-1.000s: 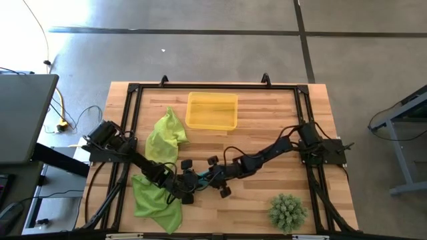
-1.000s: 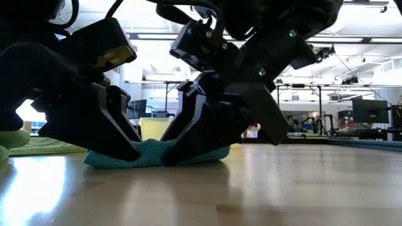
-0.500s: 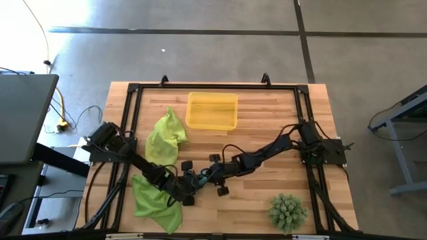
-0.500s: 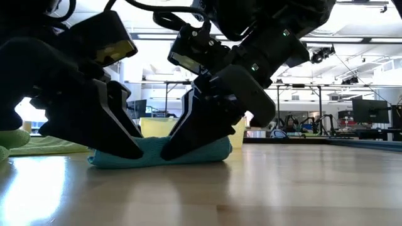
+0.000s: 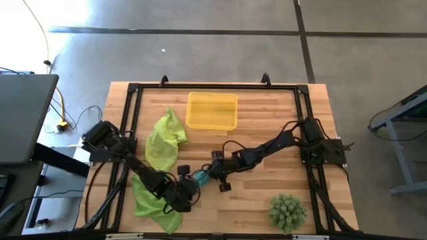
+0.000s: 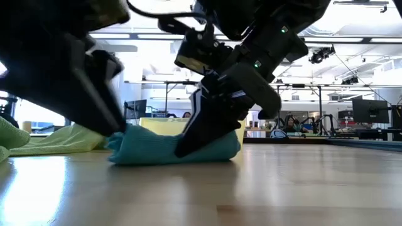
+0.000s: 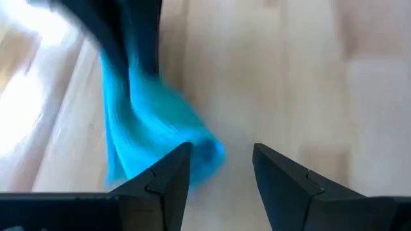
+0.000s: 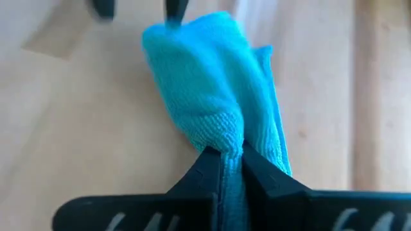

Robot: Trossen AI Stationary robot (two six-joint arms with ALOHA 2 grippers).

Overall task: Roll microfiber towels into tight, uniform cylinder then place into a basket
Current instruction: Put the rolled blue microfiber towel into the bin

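Note:
The teal microfiber towel (image 5: 199, 177) lies rolled and bunched on the wood table, near the front middle. My right gripper (image 5: 209, 174) comes from the table's right and is shut on the roll's right end. My left gripper (image 7: 221, 157) stands open at the roll's other end (image 7: 202, 151), low over the table, with the cloth beside one finger. In the low view the roll (image 6: 169, 147) rests on its long side. Two lime-green towels lie crumpled at the left, one farther back (image 5: 165, 137) and one near the front edge (image 5: 155, 200). The yellow basket (image 5: 212, 111) stands at the back middle. My right gripper pinches the teal roll's end (image 8: 218, 131) between its two fingers, with several bunched layers in the pinch. The fingers (image 6: 195, 135) slant down from the table's right and lie along the roll. The roll rests on the table. My left gripper has one finger (image 7: 173, 163) next to the roll's other end; whether it touches, I cannot tell.
A spiky green plant (image 5: 287, 212) sits at the front right corner. A black frame (image 5: 213, 87) runs round the table top. Bare wood lies between the roll and the basket and to the right of the basket.
My right gripper has shut on the teal roll's right end. My left gripper has lifted a little at the roll's left end. The roll has bunched up higher and slid a little toward the right.

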